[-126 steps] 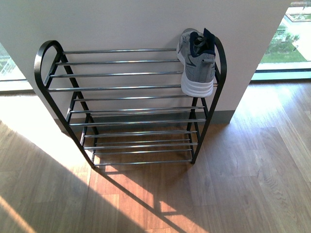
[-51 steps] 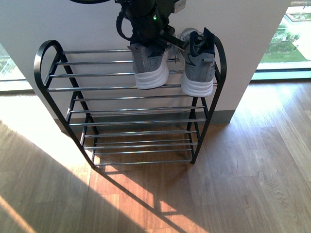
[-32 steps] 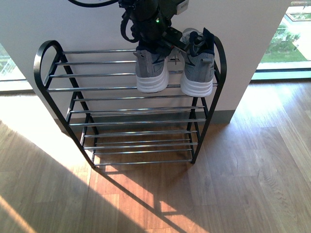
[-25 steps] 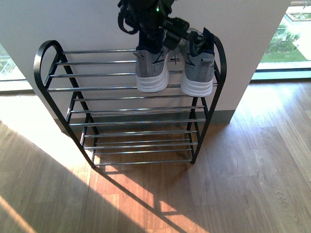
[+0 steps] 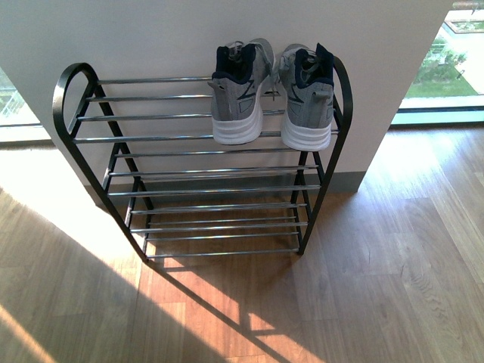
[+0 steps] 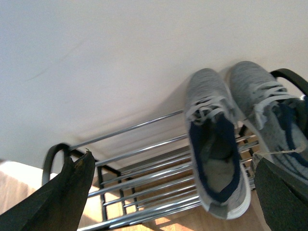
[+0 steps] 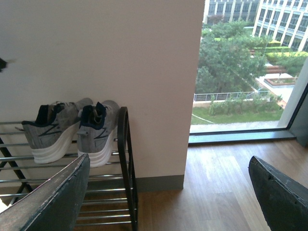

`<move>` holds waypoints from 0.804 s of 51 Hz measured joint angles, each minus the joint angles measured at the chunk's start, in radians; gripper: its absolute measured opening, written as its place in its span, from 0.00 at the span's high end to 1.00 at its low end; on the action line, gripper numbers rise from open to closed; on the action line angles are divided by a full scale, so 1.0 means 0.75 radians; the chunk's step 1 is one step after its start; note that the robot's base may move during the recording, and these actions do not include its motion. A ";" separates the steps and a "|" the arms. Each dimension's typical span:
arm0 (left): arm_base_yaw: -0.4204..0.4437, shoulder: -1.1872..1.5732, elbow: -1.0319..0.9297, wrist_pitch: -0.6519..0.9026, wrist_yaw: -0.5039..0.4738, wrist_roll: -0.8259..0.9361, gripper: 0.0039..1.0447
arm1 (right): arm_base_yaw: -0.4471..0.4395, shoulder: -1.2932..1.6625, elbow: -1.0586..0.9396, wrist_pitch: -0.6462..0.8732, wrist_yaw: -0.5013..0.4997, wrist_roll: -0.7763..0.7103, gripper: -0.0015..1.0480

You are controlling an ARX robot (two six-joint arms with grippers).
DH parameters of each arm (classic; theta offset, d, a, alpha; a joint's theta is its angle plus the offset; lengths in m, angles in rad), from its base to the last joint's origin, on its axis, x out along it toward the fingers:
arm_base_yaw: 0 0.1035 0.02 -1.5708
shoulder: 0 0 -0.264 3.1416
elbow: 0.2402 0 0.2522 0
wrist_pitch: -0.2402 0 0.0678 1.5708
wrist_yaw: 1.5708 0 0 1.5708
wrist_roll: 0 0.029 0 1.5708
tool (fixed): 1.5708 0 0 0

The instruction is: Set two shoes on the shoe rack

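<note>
Left claw (image 6: 171, 158): wide open, holding and touching nothing. Its dark fingers (image 6: 62, 197) sit at either edge of the left wrist view, well apart. Right claw (image 7: 168, 161): also spread wide and empty, with scuffed grey-black fingers (image 7: 53, 197) that have a rough matte face. Neither arm shows in the front view.

Both shoes are on the top tier of the shoe rack (image 5: 151, 138), at its right end. They sit side by side, heels out and toes at the white wall (image 5: 151, 38). The left sneaker (image 5: 239, 94) is just beside the right sneaker (image 5: 307, 94), and the right one is hard against the rack's right-hand upright.

Sneakers: grey knit uppers, navy collar and lining, pale laces, thick white ribbed soles. There is a dark angular logo on the side panel, but any lettering is too small to read.

Rack: black metal uprights curving into loops at the top. The shelves are thin shiny silver rods set on a slant. The lower tiers carry nothing.

The floor (image 5: 378, 265) is wood plank, with sun stripes and the rack's shadow across it. The window (image 7: 240, 72) shows trees and buildings outside.
</note>
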State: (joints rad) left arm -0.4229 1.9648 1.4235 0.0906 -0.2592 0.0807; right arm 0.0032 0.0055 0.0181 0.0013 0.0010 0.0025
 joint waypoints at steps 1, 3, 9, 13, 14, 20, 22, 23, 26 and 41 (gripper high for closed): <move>0.005 -0.046 -0.051 0.015 -0.022 -0.009 0.09 | 0.000 0.000 0.000 0.000 0.000 0.000 0.09; 0.015 -0.138 -0.150 0.035 -0.062 -0.033 0.09 | 0.000 0.000 0.000 0.000 0.000 0.000 0.09; 0.065 -0.473 -0.490 0.054 -0.194 -0.129 0.09 | 0.000 0.000 0.000 0.000 0.000 0.000 0.09; 0.107 -0.660 -0.667 0.068 -0.287 -0.193 0.09 | 0.000 0.000 0.000 0.000 0.000 0.000 0.09; 0.110 -0.670 -0.678 0.070 -0.295 -0.200 0.09 | 0.000 0.000 0.000 0.000 0.000 0.000 0.09; 0.192 -0.929 -0.880 0.033 -0.424 -0.334 0.09 | 0.000 0.000 0.000 0.000 0.001 0.000 0.09; 0.204 -0.968 -0.903 0.030 -0.432 -0.362 0.09 | 0.000 0.000 0.000 0.000 0.001 0.000 0.09; 0.207 -0.974 -0.904 0.030 -0.433 -0.367 0.09 | 0.000 0.000 0.000 0.000 0.001 0.000 0.09; 0.207 -0.990 -0.905 0.030 -0.427 -0.389 0.09 | 0.000 0.000 0.000 0.000 -0.002 0.000 0.09; 0.307 -1.098 -1.294 0.772 0.110 -0.168 0.42 | 0.000 0.000 0.000 0.000 0.001 0.000 0.09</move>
State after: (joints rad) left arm -0.1928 1.1412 0.4530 0.6693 -0.1768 -0.0452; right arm 0.0032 0.0055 0.0181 0.0013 0.0017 0.0025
